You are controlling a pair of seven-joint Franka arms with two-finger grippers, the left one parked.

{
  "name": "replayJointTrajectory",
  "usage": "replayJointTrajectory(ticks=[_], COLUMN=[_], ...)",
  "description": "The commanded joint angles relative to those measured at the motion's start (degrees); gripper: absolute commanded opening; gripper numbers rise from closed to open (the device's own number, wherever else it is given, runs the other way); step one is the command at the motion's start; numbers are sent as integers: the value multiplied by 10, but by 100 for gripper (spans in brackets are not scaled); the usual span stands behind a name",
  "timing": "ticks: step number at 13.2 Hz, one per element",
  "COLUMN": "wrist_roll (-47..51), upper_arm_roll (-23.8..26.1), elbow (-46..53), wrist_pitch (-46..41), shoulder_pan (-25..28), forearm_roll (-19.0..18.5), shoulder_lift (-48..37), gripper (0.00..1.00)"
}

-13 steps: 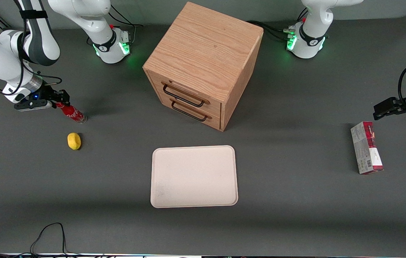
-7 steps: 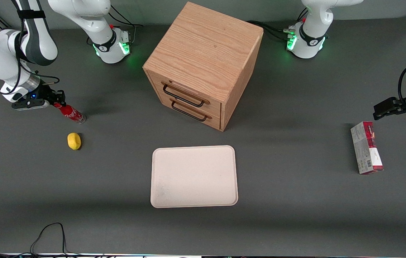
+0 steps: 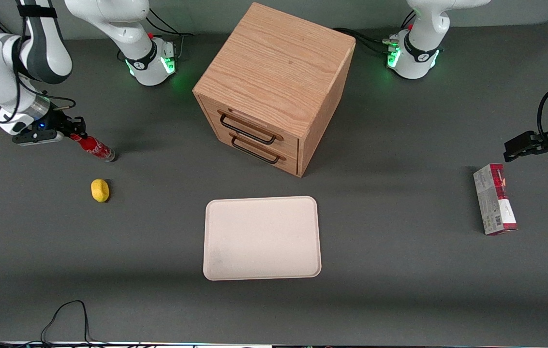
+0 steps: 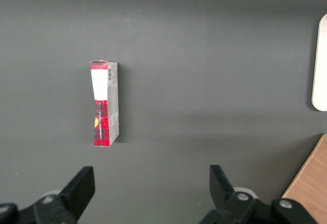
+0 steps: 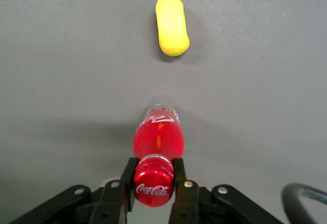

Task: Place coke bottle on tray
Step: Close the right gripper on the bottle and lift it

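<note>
Coke bottle (image 3: 92, 147) sits at the working arm's end of the tabletop (image 3: 399, 270), upright, its base toward the tabletop and its cap end raised. The claw (image 3: 73, 131) is clamped on the bottle's neck just under the red cap (image 5: 153, 187), one finger (image 5: 129, 182) on each side. A yellow lemon (image 3: 100, 190) lies near the bottle, nearer the front camera. The tray (image 3: 261, 238) rests well apart, in front of the cabinet (image 3: 274, 87). A carton (image 3: 494, 198) lies toward the parked arm's end.
</note>
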Motion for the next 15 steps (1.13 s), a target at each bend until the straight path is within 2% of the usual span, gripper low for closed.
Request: replayJointTrajectory(ticks=[1, 4, 8, 10, 12, 15], wrist_roll=[22, 31, 37, 60, 91, 135], upper_arm_roll=[18, 47, 98, 102, 117, 138], elbow=[95, 261, 537, 665, 724, 731], wrist_pitch=[-115, -258, -434, -507, -535, -535], shoulder_pan=[10, 11, 10, 10, 13, 13], forearm_roll=[-11, -7, -1, 20, 29, 31], shoulder_lift=[-19, 22, 150, 216, 248, 259], gripper=[0, 0, 0, 0, 0, 0])
